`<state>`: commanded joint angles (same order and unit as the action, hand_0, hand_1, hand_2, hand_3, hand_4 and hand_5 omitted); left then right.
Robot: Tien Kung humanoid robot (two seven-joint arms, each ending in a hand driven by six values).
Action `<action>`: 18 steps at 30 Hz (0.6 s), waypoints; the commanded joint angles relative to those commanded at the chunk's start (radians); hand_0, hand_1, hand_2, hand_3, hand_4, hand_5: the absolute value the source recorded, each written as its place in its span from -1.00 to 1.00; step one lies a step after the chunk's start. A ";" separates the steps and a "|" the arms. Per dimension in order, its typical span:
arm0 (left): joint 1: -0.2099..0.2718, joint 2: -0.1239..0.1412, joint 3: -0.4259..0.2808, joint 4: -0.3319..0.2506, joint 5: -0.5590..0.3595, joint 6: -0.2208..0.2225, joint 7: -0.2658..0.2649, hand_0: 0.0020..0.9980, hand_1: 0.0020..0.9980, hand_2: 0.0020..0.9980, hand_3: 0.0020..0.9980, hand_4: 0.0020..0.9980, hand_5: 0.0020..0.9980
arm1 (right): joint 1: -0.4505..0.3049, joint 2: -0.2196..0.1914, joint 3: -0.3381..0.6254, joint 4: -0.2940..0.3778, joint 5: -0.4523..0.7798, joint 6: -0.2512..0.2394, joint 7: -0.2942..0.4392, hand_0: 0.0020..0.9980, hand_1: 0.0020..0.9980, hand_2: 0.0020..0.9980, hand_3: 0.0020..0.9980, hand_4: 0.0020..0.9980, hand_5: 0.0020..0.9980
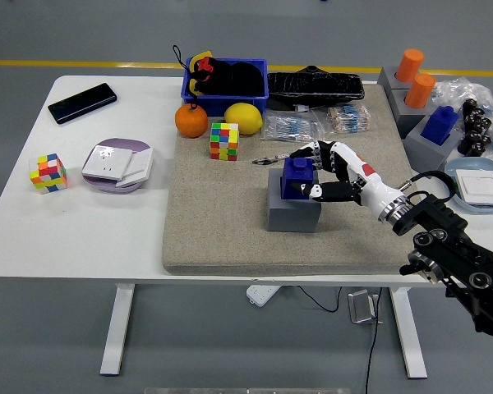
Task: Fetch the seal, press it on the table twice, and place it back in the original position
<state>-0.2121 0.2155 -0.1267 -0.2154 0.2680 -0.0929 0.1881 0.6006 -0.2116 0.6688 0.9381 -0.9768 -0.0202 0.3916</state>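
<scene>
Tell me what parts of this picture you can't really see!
All from the head view:
- Robot hand: its fingers wrap the blue seal, hiding the seal's right side, so how firmly it grips is unclear.
- Blue bin: dark things inside, too jumbled to name.
- Clear bags: contents too small to tell.
- Robot arm: cut off by the right edge.
- Left robot hand: out of view.

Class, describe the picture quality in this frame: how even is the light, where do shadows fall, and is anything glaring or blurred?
Head view: light is soft and even from above; the right hand at the blue seal is sharp, no motion blur; the grey block throws only a faint shadow on the mat; small glints show on the plastic bags at the far right.
</scene>
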 joint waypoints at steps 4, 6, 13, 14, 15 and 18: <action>0.000 0.000 -0.001 0.000 0.000 -0.001 -0.001 0.44 0.38 0.36 0.50 0.35 -0.47 | 0.003 0.000 -0.012 0.002 0.007 -0.004 0.005 0.11 -0.19 -0.17 -0.14 0.34 -1.00; 0.000 0.000 -0.001 0.000 0.000 -0.002 -0.001 0.44 0.38 0.36 0.50 0.35 -0.47 | 0.003 0.000 -0.017 0.006 0.010 -0.007 0.007 0.11 -0.19 -0.17 -0.14 0.34 -1.00; 0.000 -0.001 0.002 0.000 -0.004 -0.004 -0.001 0.44 0.38 0.36 0.50 0.35 -0.47 | 0.007 -0.002 -0.016 0.015 0.015 -0.011 0.014 0.11 -0.18 -0.18 -0.14 0.31 -1.00; -0.001 -0.001 0.003 0.000 -0.004 -0.004 -0.001 0.44 0.38 0.36 0.50 0.35 -0.47 | 0.008 -0.004 -0.015 0.021 0.016 -0.011 0.014 0.11 -0.18 -0.18 -0.14 0.31 -1.00; -0.001 -0.001 0.003 0.000 -0.004 -0.004 -0.001 0.44 0.38 0.36 0.50 0.35 -0.47 | 0.008 -0.005 -0.013 0.025 0.016 -0.011 0.014 0.11 -0.18 -0.18 -0.14 0.31 -1.00; -0.002 0.000 0.004 0.001 -0.006 -0.004 -0.002 0.44 0.38 0.36 0.50 0.36 -0.48 | 0.011 -0.012 0.000 0.051 0.005 -0.011 0.009 0.11 -0.18 -0.17 -0.14 0.31 -1.00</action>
<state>-0.2139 0.2150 -0.1223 -0.2149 0.2618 -0.0967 0.1865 0.6113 -0.2235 0.6686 0.9894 -0.9719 -0.0310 0.4004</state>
